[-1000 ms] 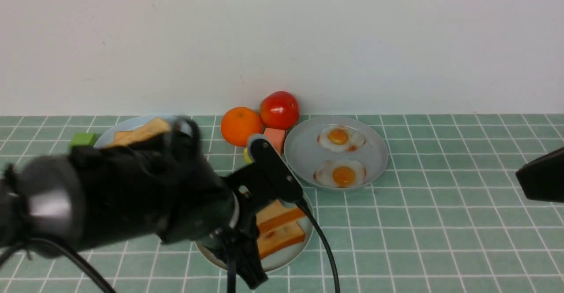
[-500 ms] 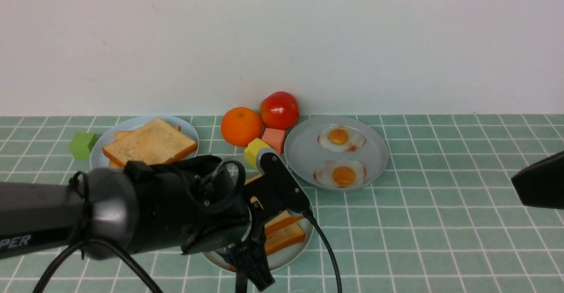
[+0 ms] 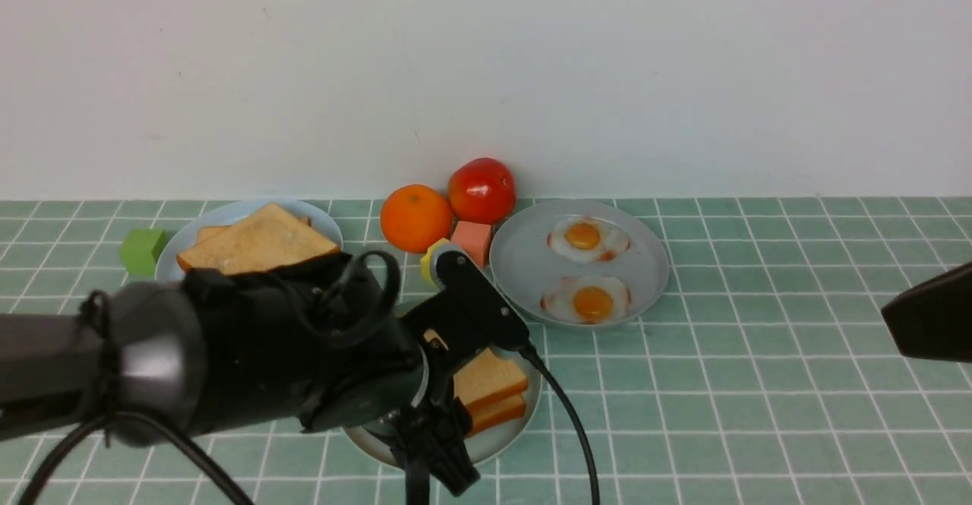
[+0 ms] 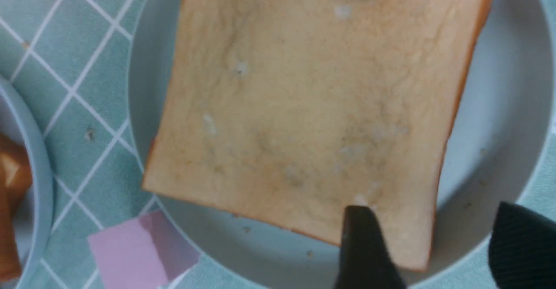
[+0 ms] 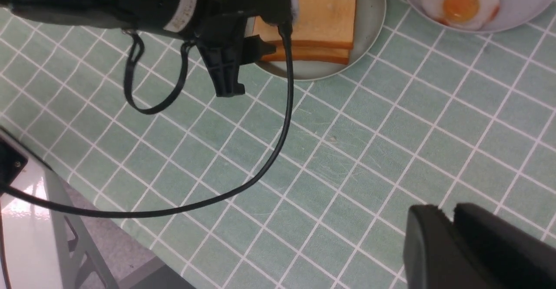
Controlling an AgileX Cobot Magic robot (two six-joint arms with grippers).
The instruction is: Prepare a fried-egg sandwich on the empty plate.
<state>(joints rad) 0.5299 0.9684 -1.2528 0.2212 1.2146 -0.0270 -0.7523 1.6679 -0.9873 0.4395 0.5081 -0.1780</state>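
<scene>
Two golden toast slices [image 3: 492, 389] lie stacked flat on the pale grey plate [image 3: 505, 440] in front of centre; what lies between them is hidden. In the left wrist view the top slice [image 4: 312, 106] fills the plate [image 4: 512, 106]. My left gripper [image 4: 432, 219] hangs open over it, one finger above the slice's near corner and the other beyond the plate rim, holding nothing. From the front my left arm hides most of the plate. My right gripper [image 5: 451, 215] hovers shut and empty over bare table at the right [image 3: 894, 309].
A grey-blue plate [image 3: 524, 269] behind holds two fried eggs [image 3: 588, 238] [image 3: 591, 301]. At the back left another plate carries loose toast [image 3: 258, 243]. An orange [image 3: 415, 216], tomato [image 3: 481, 189], pink block [image 3: 472, 238], yellow block [image 3: 430, 257] and green block [image 3: 143, 249] stand along the back.
My left gripper has opened and let go of the top slice, which now lies flat on the lower one. The left arm shifted slightly. The right arm hardly moved.
</scene>
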